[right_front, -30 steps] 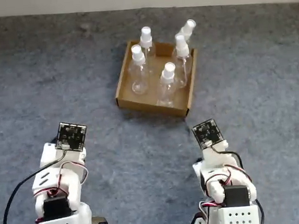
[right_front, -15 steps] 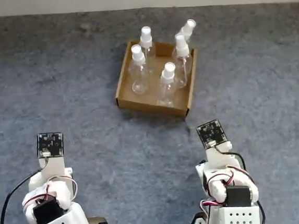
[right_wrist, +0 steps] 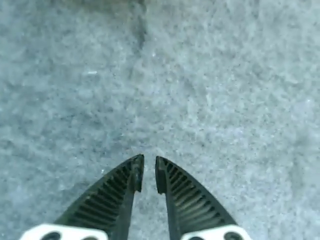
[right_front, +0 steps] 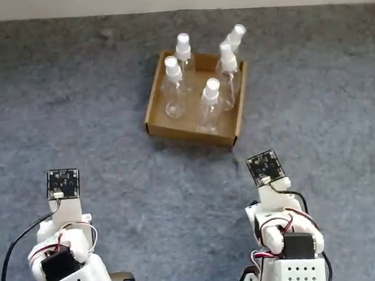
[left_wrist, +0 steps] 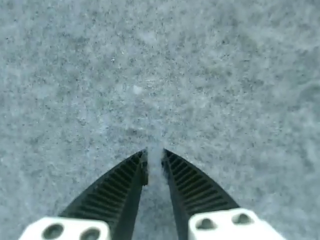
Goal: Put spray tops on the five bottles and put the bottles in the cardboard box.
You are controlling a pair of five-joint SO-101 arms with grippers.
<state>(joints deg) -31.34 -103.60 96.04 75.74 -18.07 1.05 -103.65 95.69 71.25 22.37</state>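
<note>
Your left pincer (left_wrist: 155, 155) is pressed almost together with nothing between its jaws, and it points down at bare grey bench (right_front: 315, 103). The right pincer (right_wrist: 149, 161) is the same: nearly closed, empty, over bare bench.

In the last second the left arm (right_front: 63, 223) drew back toward its base and off to its own side, then came to rest. The right arm (right_front: 280, 218) eased back a little and has also stopped. Nothing in the cardboard box (right_front: 187, 134) has shifted.

All five bottles (right_front: 173, 92) sit in the box, well apart from both arms, each wearing a white spray top. Four stand upright. The fifth bottle (right_front: 233, 39) leans at the far corner over the rim.

You can probably treat the task as finished, with both arms parked. Only that leaning bottle deserves a second look.
</note>
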